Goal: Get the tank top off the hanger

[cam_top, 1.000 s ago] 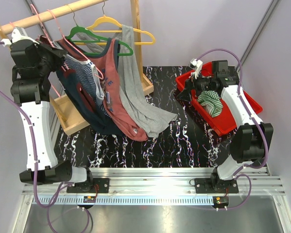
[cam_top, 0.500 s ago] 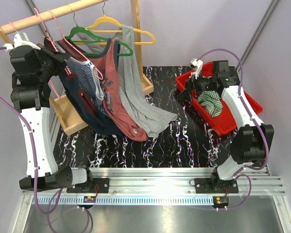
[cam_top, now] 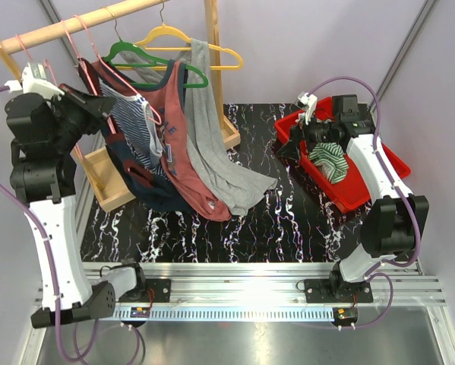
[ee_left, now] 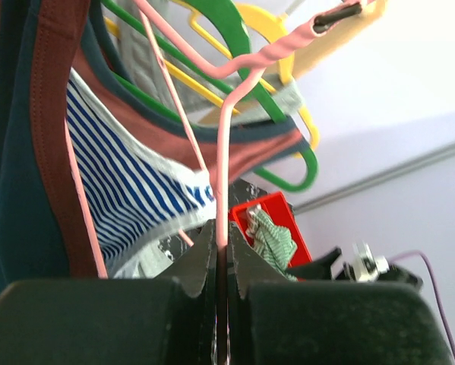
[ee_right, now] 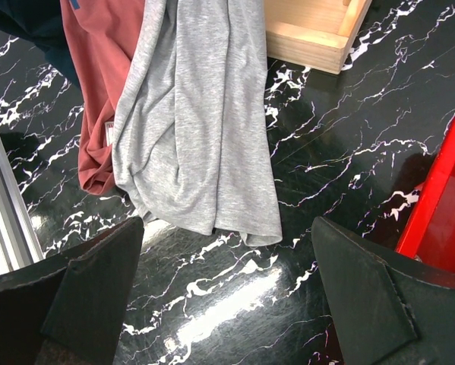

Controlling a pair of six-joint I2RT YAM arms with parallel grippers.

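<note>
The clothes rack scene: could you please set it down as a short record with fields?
Left gripper: shut on the pink hanger
Right gripper: open, empty, above the table
Striped tank top: hanging, not yet removed
Grey top: on the yellow hanger, hem on the table
Red bin: holds a green striped cloth

- I see my left arm [cam_top: 56,228] as white links with black joints.
- My right arm [cam_top: 369,166] matches it.
- Purple cables [cam_top: 341,79] loop along both.
- My right gripper [ee_right: 227,293] has blunt black fingers [ee_right: 90,293].
</note>
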